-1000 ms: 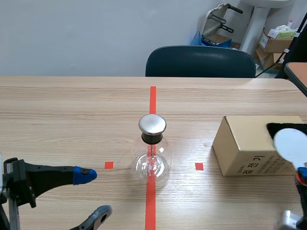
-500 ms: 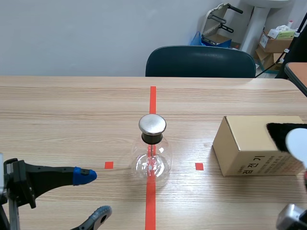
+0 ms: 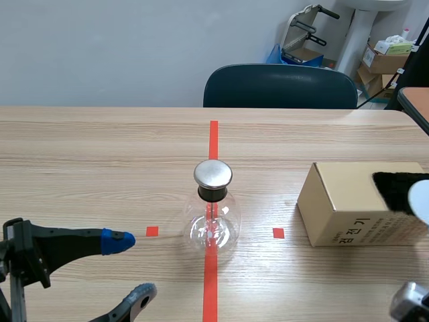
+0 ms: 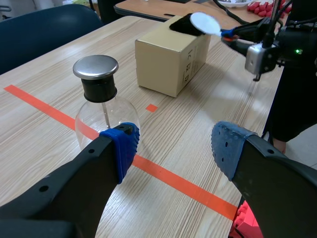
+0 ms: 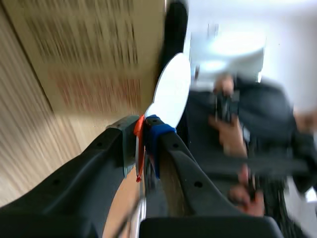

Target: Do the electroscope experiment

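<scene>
The electroscope (image 3: 213,211) is a clear round glass flask with a black stopper, a flat metal cap and a thin rod inside. It stands upright on the red tape line. The white disc (image 3: 421,200), on a red handle, is clamped in the right gripper (image 5: 146,133), just beside the black cloth (image 3: 391,184) atop the box (image 3: 348,208).

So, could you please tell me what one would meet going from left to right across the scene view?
left pincer → glass electroscope flask → cardboard box → white disc at the right edge
</scene>
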Motion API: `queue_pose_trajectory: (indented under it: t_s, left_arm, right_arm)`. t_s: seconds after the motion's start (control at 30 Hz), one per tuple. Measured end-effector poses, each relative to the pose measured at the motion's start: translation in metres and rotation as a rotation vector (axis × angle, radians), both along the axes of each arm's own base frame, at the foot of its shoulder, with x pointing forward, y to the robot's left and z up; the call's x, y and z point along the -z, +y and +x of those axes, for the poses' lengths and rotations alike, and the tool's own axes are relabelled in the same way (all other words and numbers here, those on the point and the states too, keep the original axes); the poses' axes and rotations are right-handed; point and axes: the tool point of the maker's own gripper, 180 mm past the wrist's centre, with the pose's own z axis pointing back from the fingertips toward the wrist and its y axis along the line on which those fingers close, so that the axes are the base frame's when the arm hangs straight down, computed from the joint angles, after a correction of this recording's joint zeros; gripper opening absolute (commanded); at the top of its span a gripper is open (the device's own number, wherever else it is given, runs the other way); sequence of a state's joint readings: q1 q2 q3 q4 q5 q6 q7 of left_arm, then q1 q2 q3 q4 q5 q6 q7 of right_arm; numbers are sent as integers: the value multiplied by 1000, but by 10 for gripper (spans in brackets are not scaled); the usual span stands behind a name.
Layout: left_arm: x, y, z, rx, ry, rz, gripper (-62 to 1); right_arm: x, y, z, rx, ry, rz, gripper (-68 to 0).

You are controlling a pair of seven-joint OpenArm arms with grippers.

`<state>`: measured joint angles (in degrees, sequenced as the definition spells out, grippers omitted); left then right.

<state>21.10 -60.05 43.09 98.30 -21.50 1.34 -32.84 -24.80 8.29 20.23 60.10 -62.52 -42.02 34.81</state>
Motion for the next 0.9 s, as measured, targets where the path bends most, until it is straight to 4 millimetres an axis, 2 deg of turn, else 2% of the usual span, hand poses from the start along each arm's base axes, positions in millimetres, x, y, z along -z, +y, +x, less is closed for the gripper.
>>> queue_pose_trajectory:
  t_s: [0.03, 0.1, 0.23, 0.3, 0.73, 0.9]
  left_arm:
    - [0, 0, 0, 0, 0, 0, -260]
    - [0, 0, 0, 0, 0, 0, -260]
    - [-2, 0, 0, 0, -5, -7, -260]
    - [-4, 0, 0, 0, -12, -20, -260]
    - [-9, -3, 2, -15, -30, -51, -264]
    - [-11, -6, 3, -24, -29, -68, -265]
  right_arm:
    - [0, -6, 0, 32, -1, -2, -662]
    - [0, -5, 0, 26, -1, -2, -662]
    - [1, 24, -1, -132, 4, 14, -662]
    - [1, 29, -1, -157, 6, 16, -662]
    - [0, 26, -1, -143, 3, 17, -662]
    - [-16, 17, 9, -97, -43, -2, -662]
